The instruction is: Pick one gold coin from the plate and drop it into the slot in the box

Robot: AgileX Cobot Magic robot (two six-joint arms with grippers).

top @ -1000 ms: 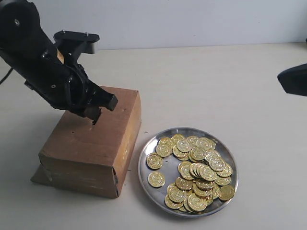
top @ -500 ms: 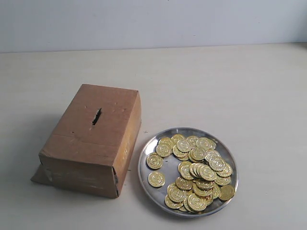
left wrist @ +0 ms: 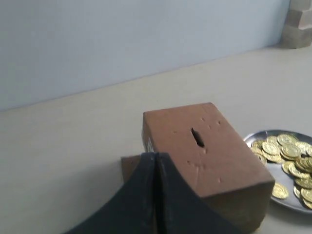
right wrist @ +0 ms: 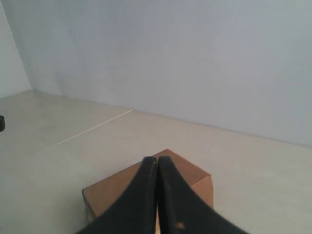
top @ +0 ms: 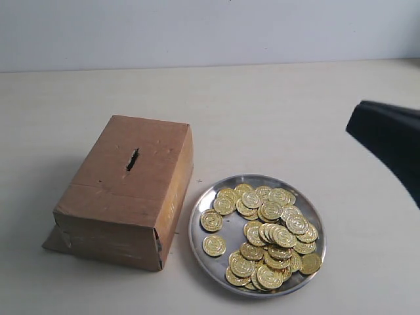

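The brown cardboard box (top: pixel 125 197) stands on the left of the table, its dark ragged slot (top: pixel 132 159) in the top face. Beside it, to the right, lies the silver plate (top: pixel 200 239) with many gold coins (top: pixel 272 239) heaped mostly on its right half. My left gripper (left wrist: pixel 156 155) is shut with nothing in it, back from the box (left wrist: pixel 214 161) and slot (left wrist: pixel 197 138); it is out of the exterior view. My right gripper (right wrist: pixel 157 158) is shut and empty, with the box (right wrist: pixel 109 192) beyond its tips. The right arm (top: pixel 390 141) shows as a black shape at the right edge.
A loose cardboard flap (top: pixel 54 239) sticks out under the box's left end. A pale wall (top: pixel 210 29) runs behind the beige table (top: pixel 282 111). A beige block (left wrist: pixel 297 24) stands at the far corner in the left wrist view.
The left arm, which hung over the box slot a second ago, has left the exterior view. The right arm has come further in from the right edge.
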